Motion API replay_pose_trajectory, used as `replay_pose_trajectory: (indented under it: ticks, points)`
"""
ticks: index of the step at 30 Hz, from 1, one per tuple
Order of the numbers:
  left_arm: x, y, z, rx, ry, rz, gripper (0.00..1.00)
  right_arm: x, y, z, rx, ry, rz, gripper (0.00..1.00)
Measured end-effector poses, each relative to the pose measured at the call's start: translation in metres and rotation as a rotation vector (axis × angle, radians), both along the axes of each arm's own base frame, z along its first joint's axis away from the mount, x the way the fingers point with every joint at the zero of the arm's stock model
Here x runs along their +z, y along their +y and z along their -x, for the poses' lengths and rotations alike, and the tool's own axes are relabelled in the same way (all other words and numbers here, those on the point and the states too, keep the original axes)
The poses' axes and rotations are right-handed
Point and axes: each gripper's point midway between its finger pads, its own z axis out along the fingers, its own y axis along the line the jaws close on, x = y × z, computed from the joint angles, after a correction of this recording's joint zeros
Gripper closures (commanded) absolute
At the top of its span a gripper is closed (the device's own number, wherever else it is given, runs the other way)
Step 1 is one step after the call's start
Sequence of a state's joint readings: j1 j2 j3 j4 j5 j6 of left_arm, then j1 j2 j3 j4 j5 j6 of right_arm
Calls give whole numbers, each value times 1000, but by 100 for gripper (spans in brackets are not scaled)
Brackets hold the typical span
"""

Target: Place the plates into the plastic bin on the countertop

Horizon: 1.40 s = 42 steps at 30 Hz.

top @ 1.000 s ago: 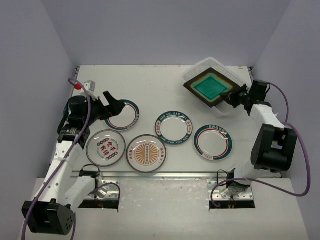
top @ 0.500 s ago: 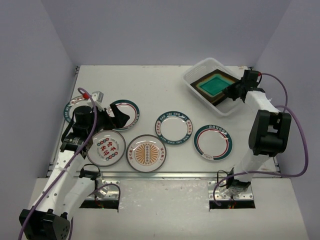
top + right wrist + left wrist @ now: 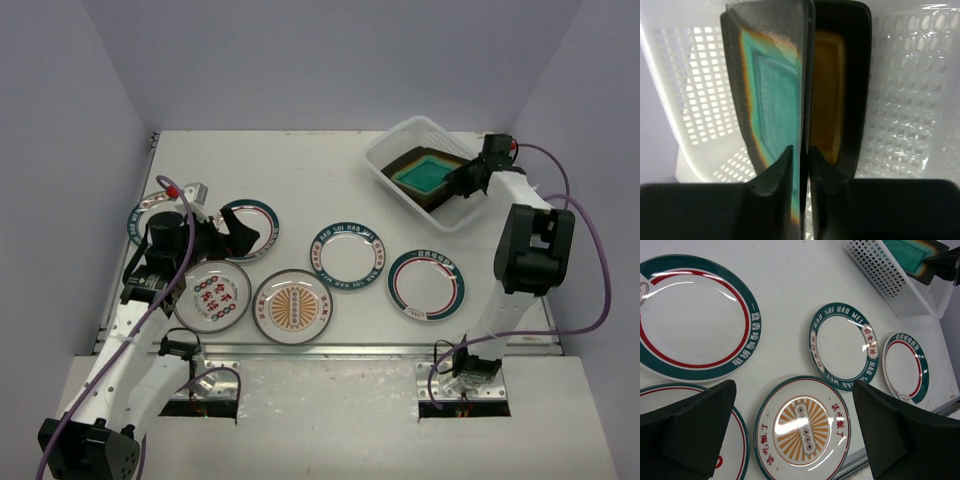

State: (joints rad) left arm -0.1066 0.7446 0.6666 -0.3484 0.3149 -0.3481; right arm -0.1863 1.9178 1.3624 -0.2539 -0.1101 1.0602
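Plates sit in two camps on the white countertop (image 3: 300, 170). At its far right corner, the plastic bin (image 3: 392, 141) holds the teal square plate (image 3: 428, 172), which lies over the amber square plate (image 3: 827, 100). The right gripper (image 3: 457, 185) reaches into the bin, its jaws a narrow way apart with one on each face of the teal plate's dark rim. Whether they are pressing on the rim or clear of it cannot be told.

Six round plates lie on the open surface. The sunburst plate (image 3: 293, 305) and the red-character plate (image 3: 210, 295) are nearest the front edge. The lettered-rim plate (image 3: 348, 255) and the right banded plate (image 3: 427, 283) lie to their right, and the left banded plate (image 3: 250, 228) lies behind them. The far-left plate (image 3: 140, 213) is half hidden by the left arm. The left gripper (image 3: 240, 230) hovers over the left group, jaws spread wide and holding nothing.
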Motion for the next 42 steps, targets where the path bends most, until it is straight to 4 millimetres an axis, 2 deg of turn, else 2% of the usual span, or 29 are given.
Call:
replay_pose_trajectory:
  ticks: [1,5,7,8,9,10,15,18,23,27,30,33,37,39,42]
  points:
    - [0,0,0,0,-1,0,0,1,0,-3,5,-1,-2,47]
    - [1,-1,1,-3,-3,0,0,1,0,-11,32,21,7,28]
    - [1,-1,1,-4,-5,1,0,-6,0,-12,51,36,10,21]
    - [1,-1,1,-4,-6,1,0,-12,1,-10,56,52,10,11]
    - [2,-1,1,-4,-6,1,0,-18,1,-7,64,73,11,10]
    - [2,-1,1,-4,-6,1,0,-25,2,-3,71,97,9,1]
    - [1,-2,1,-7,-6,1,0,-43,4,6,93,197,3,1]
    - [1,-2,1,-9,-5,0,0,-35,2,-1,92,227,29,1]
    - [-4,-3,0,-13,15,-2,0,-8,2,-8,79,207,101,1]
    - [-18,-5,-4,-19,71,-6,0,10,13,7,90,211,125,1]
    - [-34,-12,-6,-40,141,2,0,37,25,13,124,157,142,1]
    - [-48,-30,-8,-87,229,22,0,71,47,21,201,73,181,1]
    - [-47,-68,-14,-195,269,58,0,143,108,51,381,-180,179,1]
    - [-44,-84,-25,-237,278,86,0,171,138,86,491,-341,115,1]
    - [-51,-98,-50,-256,306,109,2,195,161,138,624,-510,27,1]
